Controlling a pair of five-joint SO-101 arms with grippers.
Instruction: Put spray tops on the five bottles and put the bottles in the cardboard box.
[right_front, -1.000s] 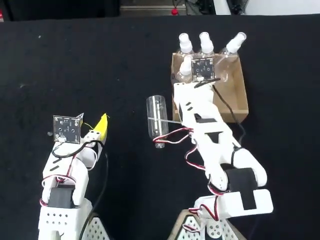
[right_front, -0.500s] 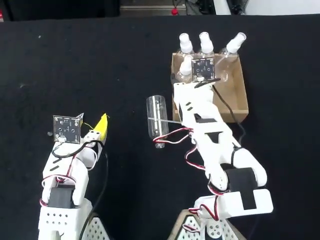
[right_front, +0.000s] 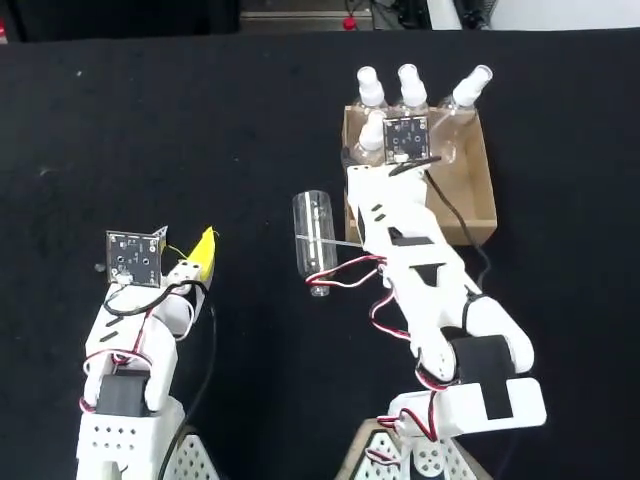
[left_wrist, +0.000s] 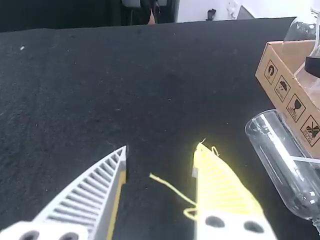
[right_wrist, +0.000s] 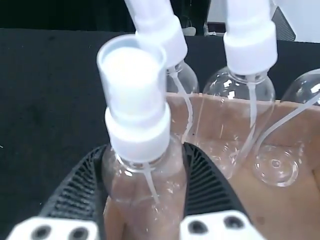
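A cardboard box (right_front: 470, 205) stands at the back right of the black table. Three clear bottles with white spray tops (right_front: 411, 85) stand along its far wall. My right gripper (right_wrist: 145, 150) is over the box's far-left corner, its black fingers (right_wrist: 205, 182) shut on a fourth capped bottle (right_wrist: 142, 180), which stands upright (right_front: 371, 135). One bottle without a top (right_front: 315, 240) lies on the table just left of the box, also in the left wrist view (left_wrist: 285, 160). My left gripper (left_wrist: 162, 149) is held above the table at the front left, open, with nothing between its white and yellow fingers (right_front: 204, 250).
The box's side wall (left_wrist: 290, 85) is close beside the lying bottle. The right arm's white links and cables (right_front: 420, 270) stretch from the front edge to the box. Bare black table lies between the left gripper and the lying bottle.
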